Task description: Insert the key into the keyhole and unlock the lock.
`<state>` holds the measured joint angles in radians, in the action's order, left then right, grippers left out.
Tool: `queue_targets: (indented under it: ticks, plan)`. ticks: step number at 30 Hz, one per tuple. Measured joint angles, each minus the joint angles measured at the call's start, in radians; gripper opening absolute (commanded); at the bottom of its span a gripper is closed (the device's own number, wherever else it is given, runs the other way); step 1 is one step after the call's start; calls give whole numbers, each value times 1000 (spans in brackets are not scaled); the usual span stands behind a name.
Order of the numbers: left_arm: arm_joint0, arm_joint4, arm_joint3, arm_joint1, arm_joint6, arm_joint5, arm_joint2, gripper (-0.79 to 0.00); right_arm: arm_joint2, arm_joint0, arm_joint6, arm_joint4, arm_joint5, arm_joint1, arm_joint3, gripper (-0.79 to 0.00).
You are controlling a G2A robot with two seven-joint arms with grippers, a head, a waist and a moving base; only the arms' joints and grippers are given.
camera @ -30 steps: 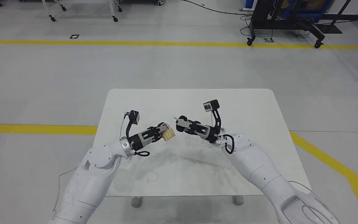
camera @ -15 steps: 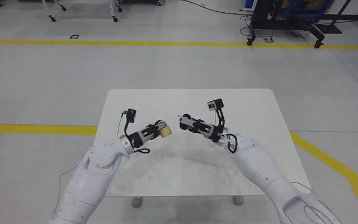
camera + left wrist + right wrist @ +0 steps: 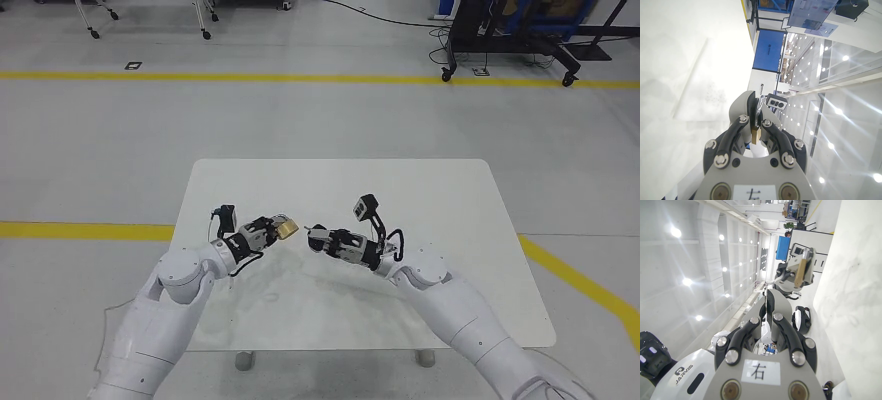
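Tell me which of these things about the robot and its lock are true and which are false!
1. The left gripper holds a brass padlock. True.
2. The padlock lies flat on the table. False: it is held up off the table, pinched between the left gripper's fingers.
3. The right gripper is shut on a thin metal key. True.
4. The key is in the keyhole. False: in the top view there is a gap between the right gripper's tip and the padlock, so the key is not yet inserted.
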<state>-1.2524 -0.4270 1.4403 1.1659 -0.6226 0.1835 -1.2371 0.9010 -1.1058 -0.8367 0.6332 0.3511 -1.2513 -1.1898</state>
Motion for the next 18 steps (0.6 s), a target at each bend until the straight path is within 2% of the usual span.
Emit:
queue_targets:
  ticks: [7, 18]
  plan:
    - [-1, 12, 2, 1, 34, -7, -4, -785, -19, -1, 11, -34, -64, -7, -8, -785]
    - [-5, 26, 10, 3, 52, -33, 5, -785, -68, 28, 56, -84, 3, -38, 55, -785]
